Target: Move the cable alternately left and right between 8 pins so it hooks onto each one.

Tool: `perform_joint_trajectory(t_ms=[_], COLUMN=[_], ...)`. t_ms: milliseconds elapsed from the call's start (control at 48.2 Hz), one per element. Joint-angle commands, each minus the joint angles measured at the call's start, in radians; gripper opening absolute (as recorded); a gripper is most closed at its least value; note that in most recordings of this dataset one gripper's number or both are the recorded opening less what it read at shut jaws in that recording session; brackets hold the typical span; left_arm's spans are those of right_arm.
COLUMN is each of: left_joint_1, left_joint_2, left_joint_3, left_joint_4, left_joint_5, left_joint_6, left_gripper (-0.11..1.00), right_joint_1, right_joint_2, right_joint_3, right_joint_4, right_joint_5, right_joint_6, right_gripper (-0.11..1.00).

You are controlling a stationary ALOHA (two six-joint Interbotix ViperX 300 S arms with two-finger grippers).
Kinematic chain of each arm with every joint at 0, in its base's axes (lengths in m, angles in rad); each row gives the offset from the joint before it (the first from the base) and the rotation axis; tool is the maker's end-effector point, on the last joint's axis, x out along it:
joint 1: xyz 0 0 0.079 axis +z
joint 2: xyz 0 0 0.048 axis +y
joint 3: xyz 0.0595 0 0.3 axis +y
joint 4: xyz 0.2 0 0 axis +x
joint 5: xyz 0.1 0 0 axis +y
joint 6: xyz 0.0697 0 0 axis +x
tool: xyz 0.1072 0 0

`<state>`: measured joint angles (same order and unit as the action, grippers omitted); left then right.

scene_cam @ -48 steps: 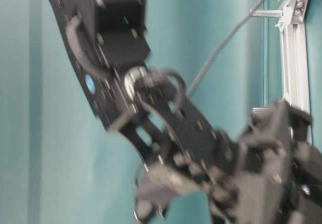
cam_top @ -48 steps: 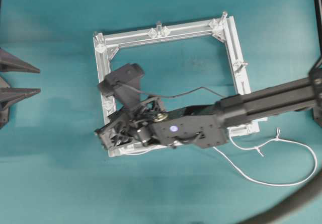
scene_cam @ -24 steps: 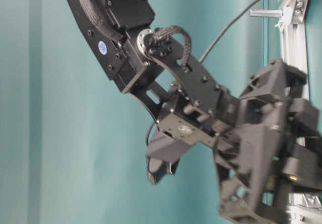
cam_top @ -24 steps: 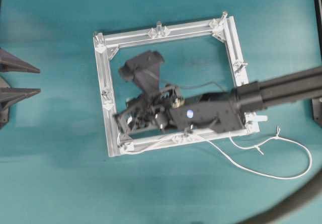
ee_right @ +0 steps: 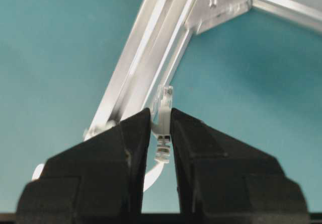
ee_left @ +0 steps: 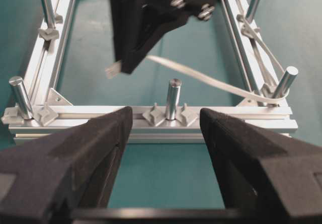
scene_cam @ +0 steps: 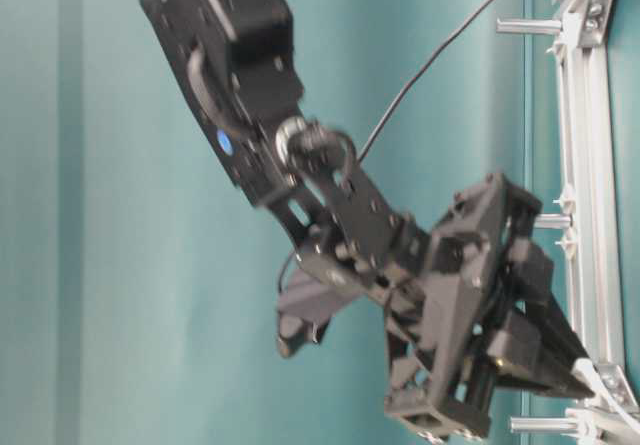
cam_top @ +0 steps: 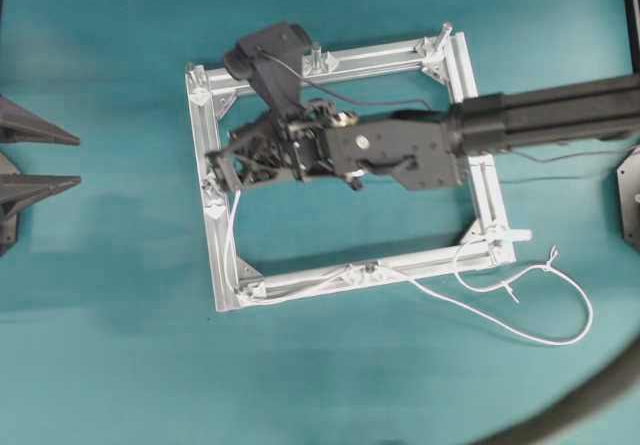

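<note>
Here we note the right gripper pinching the cable's plug end between its pads, out over the frame's left rail so the cable trails up from the lower-left corner pin, along the bottom rail and out to loose loops on the table. The left gripper waits spread wide, parked clear of the frame, likely to leave the threading path free.

my two black fingers pinch the little plug end of the white cable. it sticks up between them. behind it a silver frame lies on the teal table.
</note>
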<state>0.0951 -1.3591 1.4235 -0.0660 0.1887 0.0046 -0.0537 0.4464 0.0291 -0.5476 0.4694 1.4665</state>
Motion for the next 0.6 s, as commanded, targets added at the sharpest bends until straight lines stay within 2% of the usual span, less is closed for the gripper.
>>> perform_joint_trajectory(t_ms=[0, 104, 291, 581], left_joint_1=[-0.003, -0.003, -0.003, -0.003], left_joint_2=[0.008, 0.008, 0.008, 0.008], left_joint_3=[-0.009, -0.011, -0.009, -0.011], left_joint_4=[0.005, 0.005, 0.005, 0.005], left_joint_5=[-0.006, -0.006, -0.006, -0.006], left_joint_6=[-0.003, -0.003, -0.003, -0.003], left_gripper=[0.67, 0.67, 0.67, 0.67], right_joint_1=[-0.008, -0.009, -0.012, -0.044], right_joint_2=[0.012, 0.061, 0.132, 0.207], right_joint_3=[-0.074, -0.156, -0.282, -0.465], right_joint_4=[0.015, 0.048, 0.163, 0.276], right_joint_5=[-0.006, 0.002, 0.069, 0.155], right_joint_6=[-0.032, -0.098, -0.272, -0.485], right_gripper=[0.15, 0.15, 0.15, 0.15])
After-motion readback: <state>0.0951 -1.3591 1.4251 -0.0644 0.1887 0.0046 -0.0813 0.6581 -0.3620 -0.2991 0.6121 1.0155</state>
